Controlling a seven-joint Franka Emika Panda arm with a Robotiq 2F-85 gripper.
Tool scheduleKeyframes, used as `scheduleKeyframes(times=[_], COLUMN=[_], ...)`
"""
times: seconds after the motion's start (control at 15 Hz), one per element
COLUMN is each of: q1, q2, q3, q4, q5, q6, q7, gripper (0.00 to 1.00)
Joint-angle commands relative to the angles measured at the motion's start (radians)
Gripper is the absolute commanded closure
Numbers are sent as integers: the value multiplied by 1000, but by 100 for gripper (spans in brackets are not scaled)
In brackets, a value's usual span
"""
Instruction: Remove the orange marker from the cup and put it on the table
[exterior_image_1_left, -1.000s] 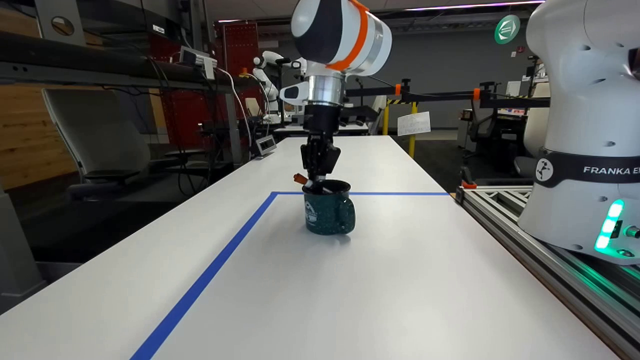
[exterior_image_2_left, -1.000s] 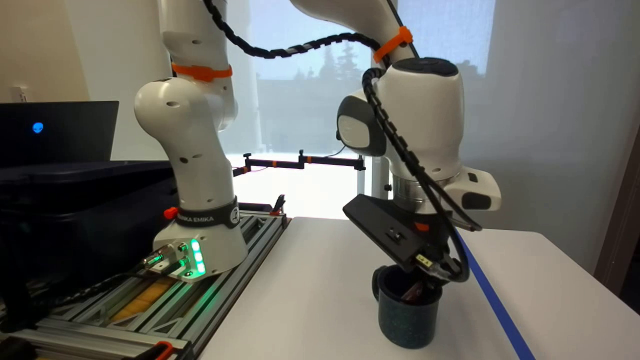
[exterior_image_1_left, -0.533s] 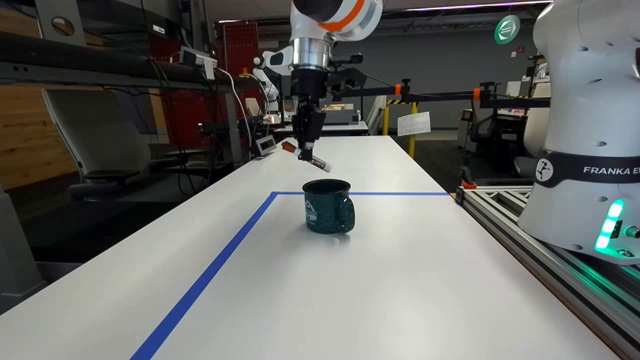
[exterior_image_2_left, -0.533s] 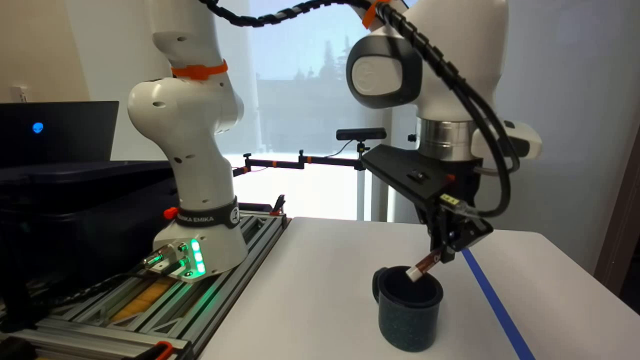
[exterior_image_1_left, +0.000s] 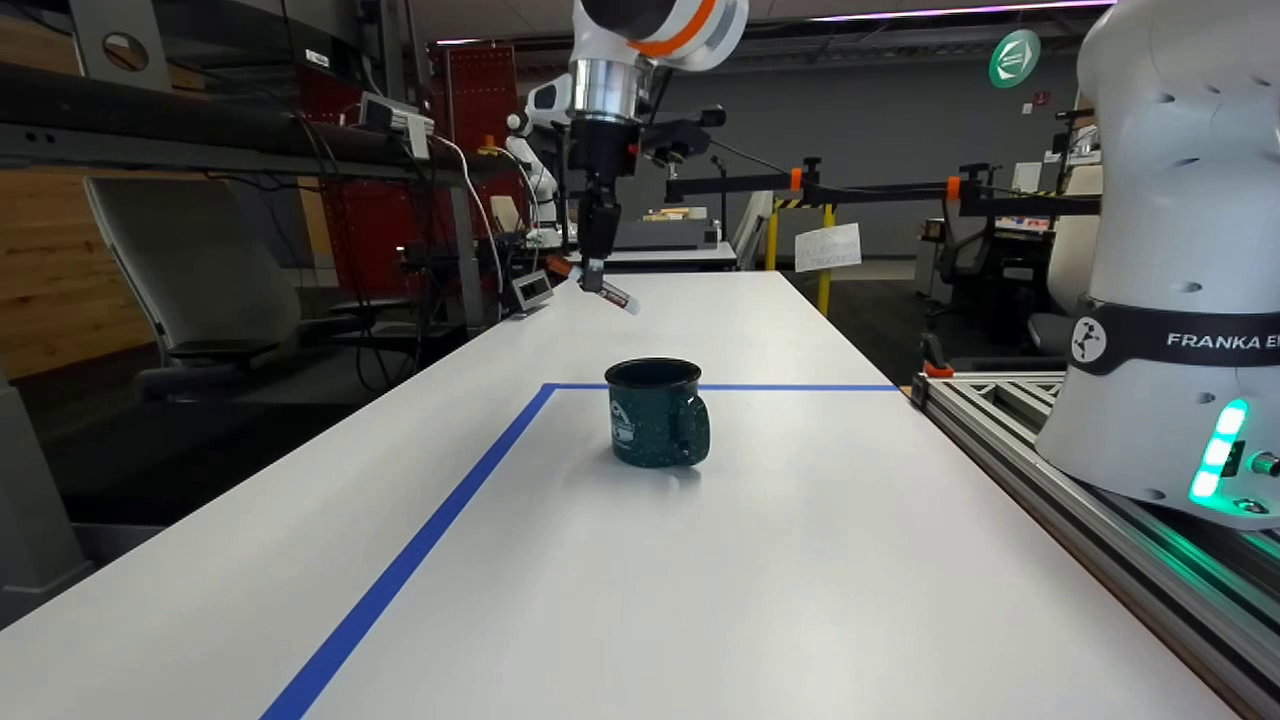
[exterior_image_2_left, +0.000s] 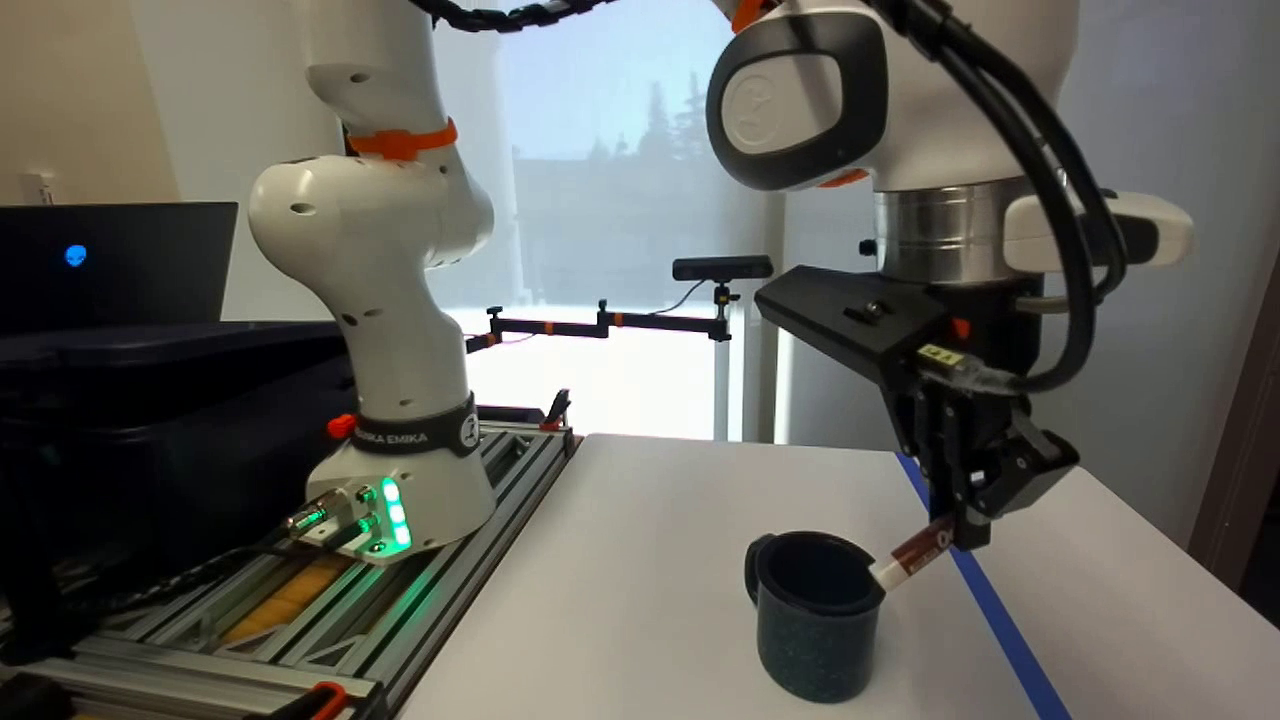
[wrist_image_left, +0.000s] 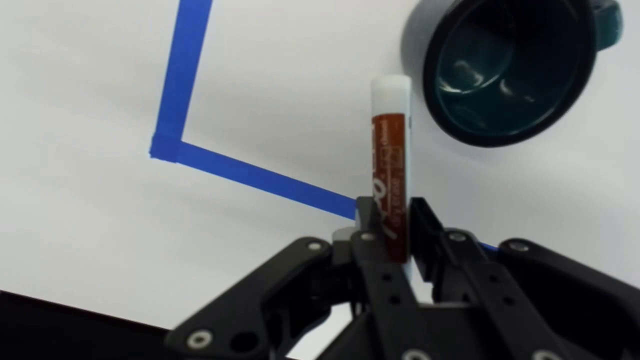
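My gripper is shut on the orange marker, a white-tipped stick with an orange-brown label. In both exterior views the gripper holds the marker tilted in the air, its orange cap end higher. The cup stands upright on the white table, dark teal with its handle to the side. It also shows in an exterior view and at the upper right of the wrist view, its visible inside empty. The marker is beside the cup, apart from it in the wrist view.
Blue tape marks lines on the table, with a corner left of the marker in the wrist view. A metal rail with the robot base runs along one table edge. A small grey device stands at the far table edge.
The gripper has lifted the marker up out of the cup, then moved away from it, past its rim on the side opposite the handle. The cup stays essentially in place.
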Motion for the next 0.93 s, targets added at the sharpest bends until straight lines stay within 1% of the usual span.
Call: scheduleKeyframes(times=[0.0, 0.13, 0.4, 0.6, 0.87], q1=[-40, -55, -83, -120, -161], q2=[110, 176, 302, 355, 378], q3=[11, 13, 28, 69, 113], q4=[-7, -4, 3, 13, 35], q5=[-137, -179, -221, -206, -198], q6=[117, 151, 203, 207, 203], q7=[136, 184, 254, 260, 252], gripper=[95, 95, 95, 95, 95])
